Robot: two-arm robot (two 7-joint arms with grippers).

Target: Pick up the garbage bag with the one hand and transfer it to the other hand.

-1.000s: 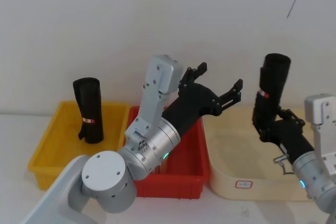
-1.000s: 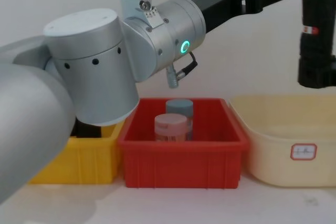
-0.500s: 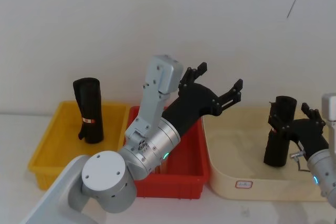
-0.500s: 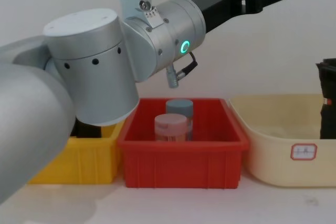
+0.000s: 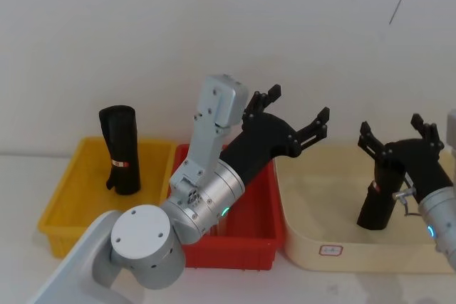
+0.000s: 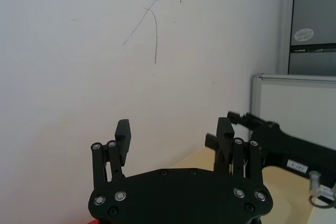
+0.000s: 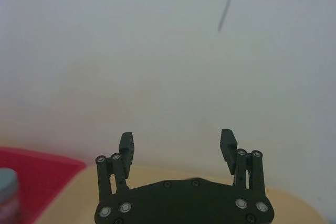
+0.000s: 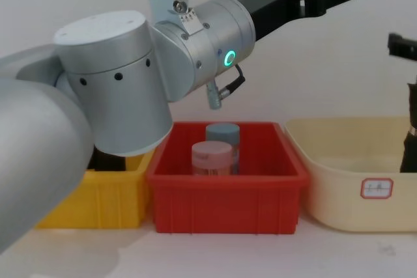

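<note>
Beneath the right gripper, fingers wide, the garbage bag stands free in a tub. Left gripper equally wide, empty; handover apparently done.

Bright, even light fills the white wall, with the left tool dark against it. Soft shadows lie on the tabletop under the red bin. The silver arm gleams mildly.
</note>
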